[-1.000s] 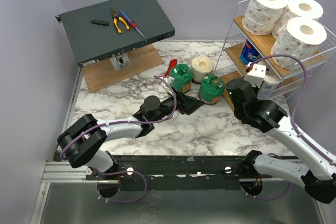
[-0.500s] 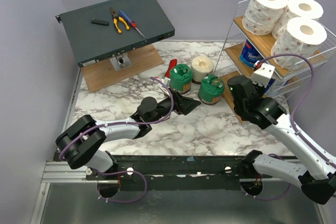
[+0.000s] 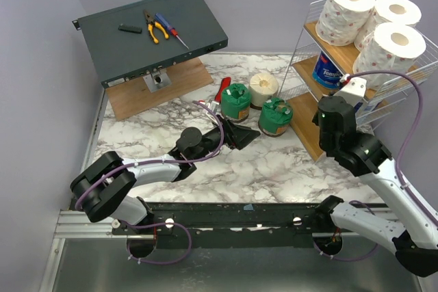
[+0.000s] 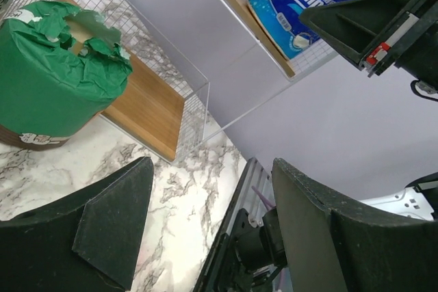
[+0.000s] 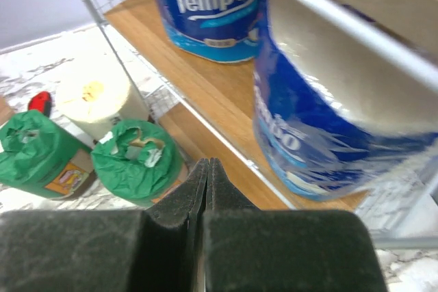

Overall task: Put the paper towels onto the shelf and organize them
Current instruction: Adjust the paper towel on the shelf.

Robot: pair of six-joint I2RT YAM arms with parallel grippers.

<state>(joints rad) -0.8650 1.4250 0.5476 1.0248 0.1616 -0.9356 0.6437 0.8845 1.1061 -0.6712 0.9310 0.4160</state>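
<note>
Fig.: My left gripper (image 4: 212, 165) stands open and empty beside a green-wrapped paper roll (image 3: 276, 115) on the marbled surface (image 3: 171, 121); my right gripper (image 5: 207, 182) is closed, empty, at the white wire shelf (image 3: 306, 122); a skewed approach could topple the roll.

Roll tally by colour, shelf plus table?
White pink-specked rolls: 3
Blue-wrapped rolls: 2
Green-wrapped rolls: 2
Cream roll: 1
Total: 8

Bright even light; soft blur on near blue roll (image 5: 321, 114).
</note>
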